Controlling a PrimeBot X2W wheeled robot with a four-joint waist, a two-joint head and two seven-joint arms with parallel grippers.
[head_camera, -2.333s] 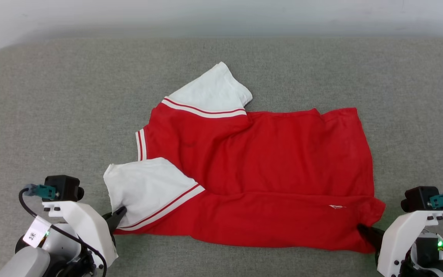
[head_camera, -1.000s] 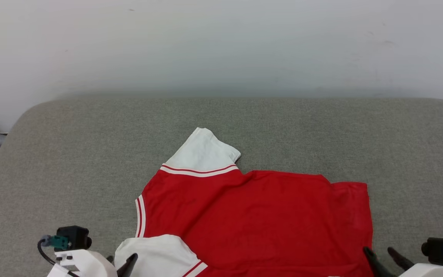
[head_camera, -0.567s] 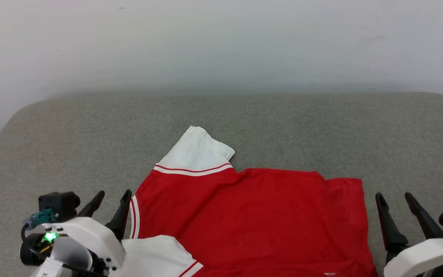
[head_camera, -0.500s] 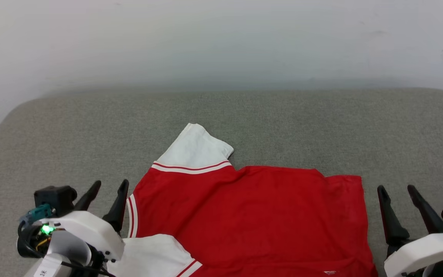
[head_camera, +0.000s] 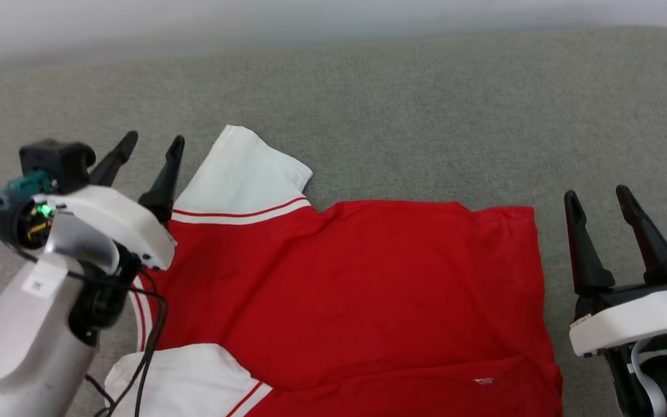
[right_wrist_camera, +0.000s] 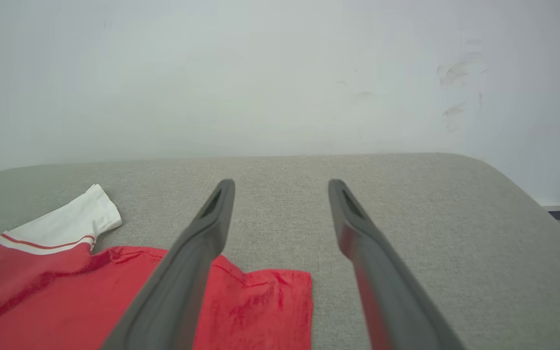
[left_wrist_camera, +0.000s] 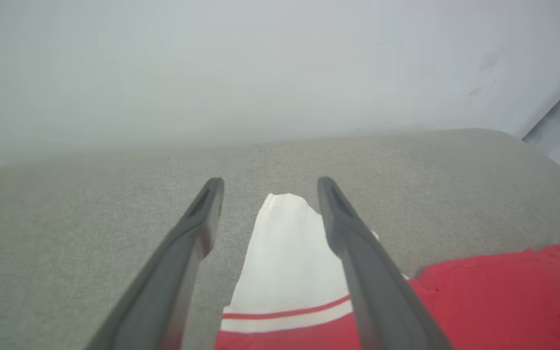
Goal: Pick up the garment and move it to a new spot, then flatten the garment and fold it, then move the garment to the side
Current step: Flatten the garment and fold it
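The red jersey (head_camera: 356, 278) lies spread on the grey padded bench (head_camera: 438, 104), with its lower edge folded over. Its far white sleeve (head_camera: 241, 174) points toward the pale wall (left_wrist_camera: 260, 73). The left gripper (head_camera: 154, 139) hovers just at the left of this sleeve, fingers wide apart, holding nothing. The right gripper (head_camera: 596, 194) is just beside the jersey's right hem, also wide and empty.

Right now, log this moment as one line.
left gripper: open, by far sleeve | right gripper: open, by hem | garment: on cushion, unheld
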